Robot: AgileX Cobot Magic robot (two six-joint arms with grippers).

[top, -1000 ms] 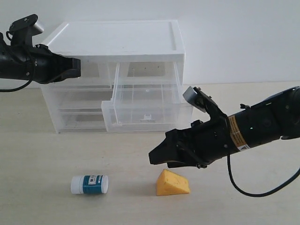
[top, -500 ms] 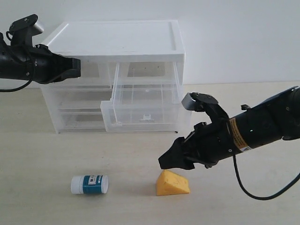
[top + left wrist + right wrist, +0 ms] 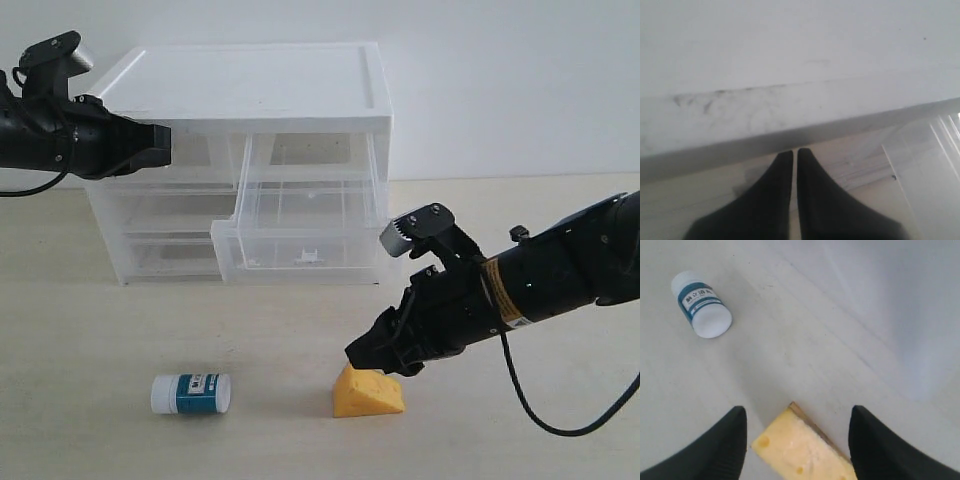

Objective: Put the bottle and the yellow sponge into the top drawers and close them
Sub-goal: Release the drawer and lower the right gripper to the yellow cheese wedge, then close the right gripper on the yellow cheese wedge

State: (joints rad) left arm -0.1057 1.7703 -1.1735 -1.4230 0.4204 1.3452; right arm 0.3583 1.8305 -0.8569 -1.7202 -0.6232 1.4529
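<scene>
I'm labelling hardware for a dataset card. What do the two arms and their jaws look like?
Both arms are black and tubular. The right arm carries a yellow-and-white label band, a grey camera block and a black cable looping below. The left arm has a similar grey block and a thin black cable. The jaws are black and taper to points.

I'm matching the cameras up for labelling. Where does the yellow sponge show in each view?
Exterior view: the yellow sponge sits low centre, right under the right gripper.
Left wrist view: not in it.
Right wrist view: the sponge lies between the open jaws, near the camera.
Shared landmark: the bottle, lying near it in exterior and right wrist views.
</scene>
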